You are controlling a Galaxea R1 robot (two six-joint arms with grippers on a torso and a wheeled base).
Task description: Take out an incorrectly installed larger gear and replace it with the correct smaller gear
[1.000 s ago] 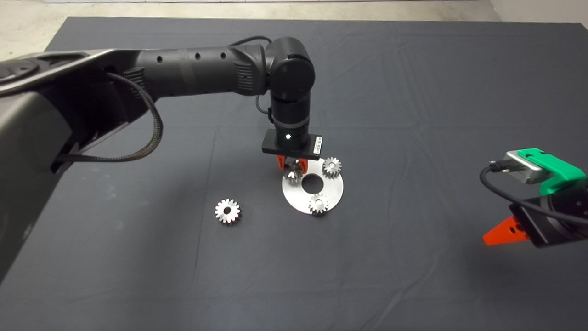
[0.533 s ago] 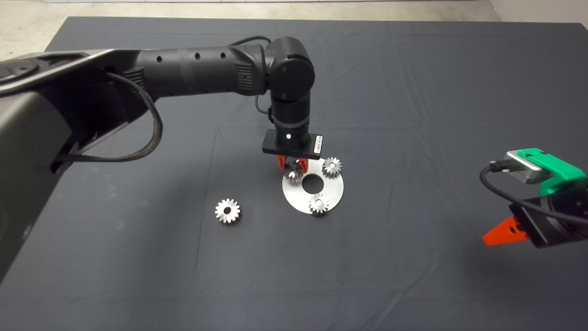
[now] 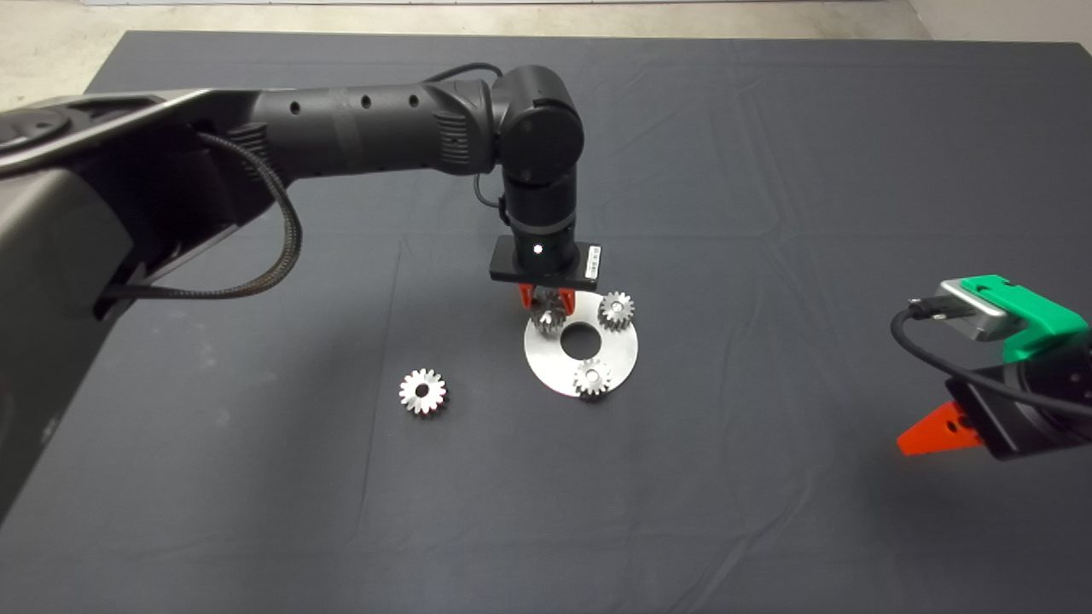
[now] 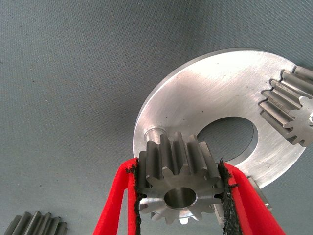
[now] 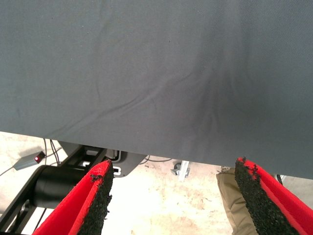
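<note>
My left gripper (image 3: 545, 309) hangs over the left part of the round silver plate (image 3: 616, 345), shut on a smaller gear (image 4: 178, 188) held by its teeth between the red fingers (image 4: 113, 210). The gear hovers close to a bare peg (image 4: 155, 132) on the plate (image 4: 220, 93). Two other small gears (image 3: 615, 309) (image 3: 592, 376) sit on the plate. The larger gear (image 3: 422, 391) lies flat on the mat, left of the plate, and its teeth show in the left wrist view (image 4: 34, 224). My right gripper (image 3: 926, 433) is parked at the lower right, open.
The plate has a large round hole (image 3: 581, 340) in its middle. Wrinkled dark mat (image 3: 768, 213) spreads all around. The right wrist view looks past the mat's edge (image 5: 146, 142) to the floor and a black stand (image 5: 63, 181).
The left gripper with the small gear has shifted slightly up and to the right over the plate. The larger gear, the plate and the right arm have stayed still.
</note>
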